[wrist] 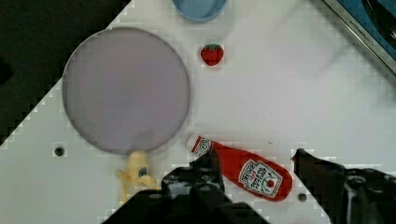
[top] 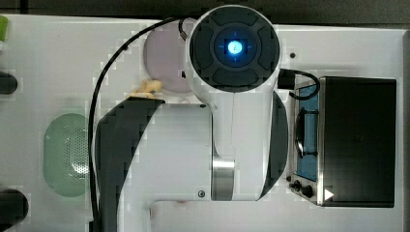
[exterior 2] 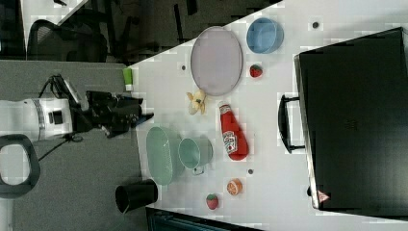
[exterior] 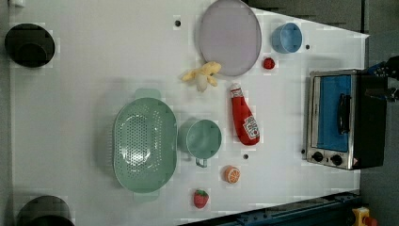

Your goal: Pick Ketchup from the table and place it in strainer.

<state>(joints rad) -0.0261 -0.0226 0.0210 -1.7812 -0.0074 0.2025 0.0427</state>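
Ketchup: lies flat on the tabletop, just beside the green cup, apart from the strainer; not yet picked. Tool: fingers spread, apparently high above the bottle, framing it for a descent. Strainer empty, ready to receive.

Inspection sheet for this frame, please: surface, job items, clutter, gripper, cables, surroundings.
Surface: white table, holes in it.
Job's things: ketchup lying flat beside the green cup; strainer empty.
Clutter: purple plate, blue bowl, banana, two strawberries, orange half, toaster oven.
Gripper: gripper open above the ketchup, fingers apart, nothing held.
Cables: black cable along the arm.
Surroundings: black cylinders at table corners; chair beyond.
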